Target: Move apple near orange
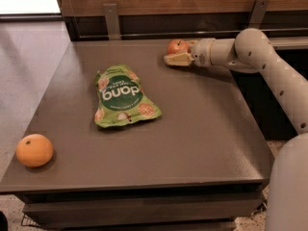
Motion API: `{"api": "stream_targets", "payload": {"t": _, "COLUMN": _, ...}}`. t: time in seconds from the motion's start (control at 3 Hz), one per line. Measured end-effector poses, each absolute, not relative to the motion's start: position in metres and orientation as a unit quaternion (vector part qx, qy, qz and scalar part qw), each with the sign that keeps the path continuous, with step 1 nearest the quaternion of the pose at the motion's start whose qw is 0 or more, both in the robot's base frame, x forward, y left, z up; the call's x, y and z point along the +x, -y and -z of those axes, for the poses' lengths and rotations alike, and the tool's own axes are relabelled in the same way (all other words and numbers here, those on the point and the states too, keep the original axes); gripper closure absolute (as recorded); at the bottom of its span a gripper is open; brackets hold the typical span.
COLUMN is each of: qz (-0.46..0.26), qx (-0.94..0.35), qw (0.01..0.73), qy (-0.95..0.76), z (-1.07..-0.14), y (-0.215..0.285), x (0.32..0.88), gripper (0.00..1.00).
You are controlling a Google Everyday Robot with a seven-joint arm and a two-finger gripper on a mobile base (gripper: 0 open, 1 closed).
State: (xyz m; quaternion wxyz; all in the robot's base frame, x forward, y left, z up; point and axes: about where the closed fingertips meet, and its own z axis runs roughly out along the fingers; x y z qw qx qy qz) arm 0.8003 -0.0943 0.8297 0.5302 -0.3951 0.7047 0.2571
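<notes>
The apple (177, 45), red with yellowish patches, sits at the far edge of the dark table (192, 129), right of centre. My gripper (172, 53) reaches in from the right and is closing on the apple, with its near cream finger (176, 59) lying just in front of the fruit. The far finger is hidden behind the apple. The orange (34, 150) rests at the table's front left corner, far from the apple and the gripper.
A green snack bag (122, 97) lies flat between the apple and the orange. A wooden wall with metal brackets (111, 18) stands behind the table. My arm (269, 66) runs along the table's right side.
</notes>
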Motion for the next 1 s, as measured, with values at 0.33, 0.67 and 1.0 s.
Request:
{"api": "stream_targets", "payload": {"t": 0.33, "qz": -0.259, "qx": -0.396, "qw": 0.529, "qy": -0.704, "z": -0.829, "y": 0.091, "x": 0.8, "gripper": 0.91}}
{"api": "stream_targets", "payload": {"t": 0.67, "qz": -0.26, "qx": -0.397, "qw": 0.528, "qy": -0.704, "z": -0.828, "y": 0.088, "x": 0.801, "gripper": 1.0}}
{"api": "stream_targets", "payload": {"t": 1.0, "qz": -0.25, "qx": -0.408, "qw": 0.527, "qy": -0.703, "z": -0.847, "y": 0.089, "x": 0.79, "gripper": 1.0}}
